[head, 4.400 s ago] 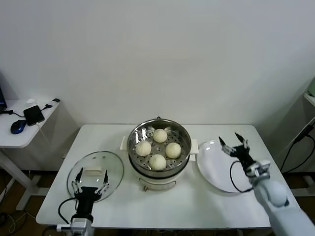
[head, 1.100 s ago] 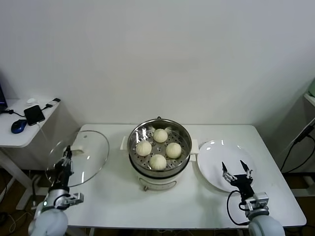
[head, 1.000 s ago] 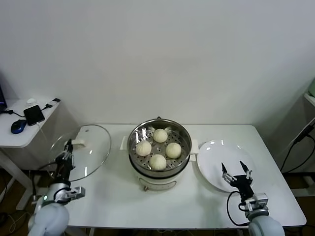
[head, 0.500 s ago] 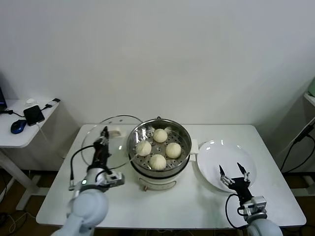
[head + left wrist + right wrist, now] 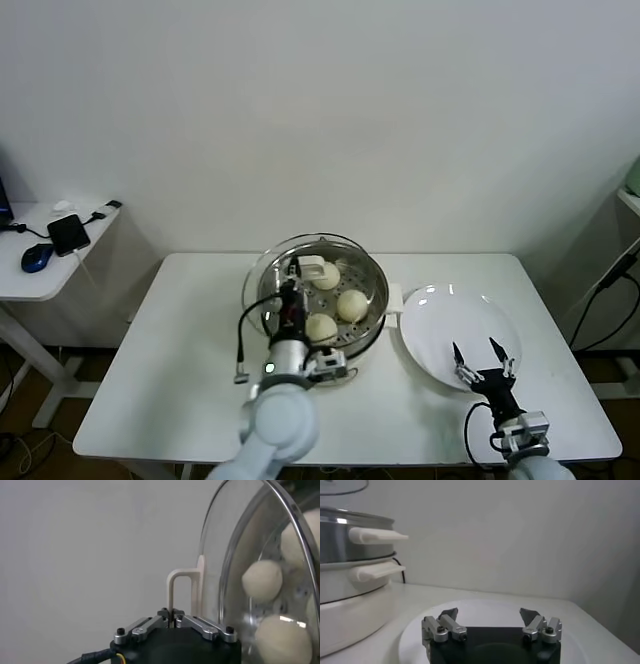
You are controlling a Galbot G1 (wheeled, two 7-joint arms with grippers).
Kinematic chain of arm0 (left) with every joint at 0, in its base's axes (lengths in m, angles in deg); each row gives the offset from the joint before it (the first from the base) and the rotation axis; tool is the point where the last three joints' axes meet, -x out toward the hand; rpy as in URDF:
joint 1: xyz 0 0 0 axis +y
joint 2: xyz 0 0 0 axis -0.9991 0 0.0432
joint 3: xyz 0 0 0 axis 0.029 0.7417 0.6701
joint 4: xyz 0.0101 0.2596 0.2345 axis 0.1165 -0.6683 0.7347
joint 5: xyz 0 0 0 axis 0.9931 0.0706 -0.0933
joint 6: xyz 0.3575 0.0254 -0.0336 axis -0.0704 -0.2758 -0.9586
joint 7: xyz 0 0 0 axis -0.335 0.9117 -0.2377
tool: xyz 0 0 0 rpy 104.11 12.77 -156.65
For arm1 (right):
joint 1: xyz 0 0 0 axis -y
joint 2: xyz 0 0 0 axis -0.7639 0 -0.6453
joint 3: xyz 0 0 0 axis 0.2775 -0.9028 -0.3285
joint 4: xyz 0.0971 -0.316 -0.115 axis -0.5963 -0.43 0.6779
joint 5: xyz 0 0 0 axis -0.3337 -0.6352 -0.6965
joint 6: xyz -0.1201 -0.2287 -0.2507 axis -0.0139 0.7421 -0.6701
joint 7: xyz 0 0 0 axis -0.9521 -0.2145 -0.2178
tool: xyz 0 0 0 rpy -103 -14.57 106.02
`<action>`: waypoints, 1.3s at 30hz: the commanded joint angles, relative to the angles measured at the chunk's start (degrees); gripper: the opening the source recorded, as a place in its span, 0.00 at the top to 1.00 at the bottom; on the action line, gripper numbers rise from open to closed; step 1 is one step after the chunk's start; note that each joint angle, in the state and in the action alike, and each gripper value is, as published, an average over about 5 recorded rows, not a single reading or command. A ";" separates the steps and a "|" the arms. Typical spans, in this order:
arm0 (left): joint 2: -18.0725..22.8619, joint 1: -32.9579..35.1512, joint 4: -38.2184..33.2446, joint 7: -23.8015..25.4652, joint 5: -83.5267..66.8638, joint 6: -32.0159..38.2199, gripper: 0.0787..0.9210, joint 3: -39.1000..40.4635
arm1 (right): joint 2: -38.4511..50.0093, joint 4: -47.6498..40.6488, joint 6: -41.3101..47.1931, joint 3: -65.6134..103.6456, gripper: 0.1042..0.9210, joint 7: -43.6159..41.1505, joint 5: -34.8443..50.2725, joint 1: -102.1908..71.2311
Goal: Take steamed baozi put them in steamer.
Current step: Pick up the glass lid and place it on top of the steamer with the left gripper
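Note:
The steamer [image 5: 372, 322], a shiny steel pot on a cream base, stands mid-table with several cream-white steamed baozi [image 5: 351, 303] on its perforated tray. My left gripper [image 5: 293, 272] is shut on the cream handle [image 5: 182, 580] of the round glass lid [image 5: 262, 272]. It holds the lid tilted over the pot's left half, and the arm hides part of one bun. Through the glass [image 5: 235, 555] the left wrist view shows baozi [image 5: 261, 580]. My right gripper [image 5: 478, 352] hangs open and empty over the near edge of the white plate [image 5: 440, 315].
The bare white plate [image 5: 570, 630] lies right of the steamer [image 5: 345, 535], whose cream side handles stick out toward it. A small side table [image 5: 45, 275] at far left carries a mouse and a phone. White tabletop stretches left of the pot.
My left arm has swung the glass lid from the table's left side rightward to above the steamer. The right gripper has drawn back slightly toward the front edge, still open.

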 commanded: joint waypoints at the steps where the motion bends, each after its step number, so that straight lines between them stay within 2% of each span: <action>1: 5.64 -1.62 2.22 2.41 6.20 -1.59 0.94 5.50 | -0.44 -1.33 -2.50 0.91 0.12 -0.40 0.07 -0.27; 6: 8.49 -2.36 7.05 0.78 6.33 -2.50 0.94 6.25 | -0.97 -1.86 -3.02 1.30 0.12 -0.06 0.05 -0.14; 11: 9.09 -3.04 10.63 -0.76 5.84 -2.79 0.94 5.64 | -1.50 -2.14 -3.50 1.35 0.12 0.68 -0.17 0.37; 24: 6.20 -3.19 13.44 -4.85 5.04 -0.77 0.94 2.61 | -2.26 -1.84 -4.75 1.58 0.12 1.74 -1.59 0.59; 34: 4.28 -2.53 13.80 -5.97 5.23 0.22 0.94 0.87 | -2.46 -1.58 -5.47 1.50 0.12 1.45 -2.62 0.20; 37: 4.12 -2.07 13.68 -6.09 5.32 0.52 0.90 0.71 | -2.45 -1.50 -5.29 1.46 0.12 1.45 -2.63 0.21; 39: 4.03 -1.78 13.42 -5.95 5.17 0.53 0.85 0.73 | -2.42 -1.43 -5.02 1.37 0.12 1.45 -2.56 0.21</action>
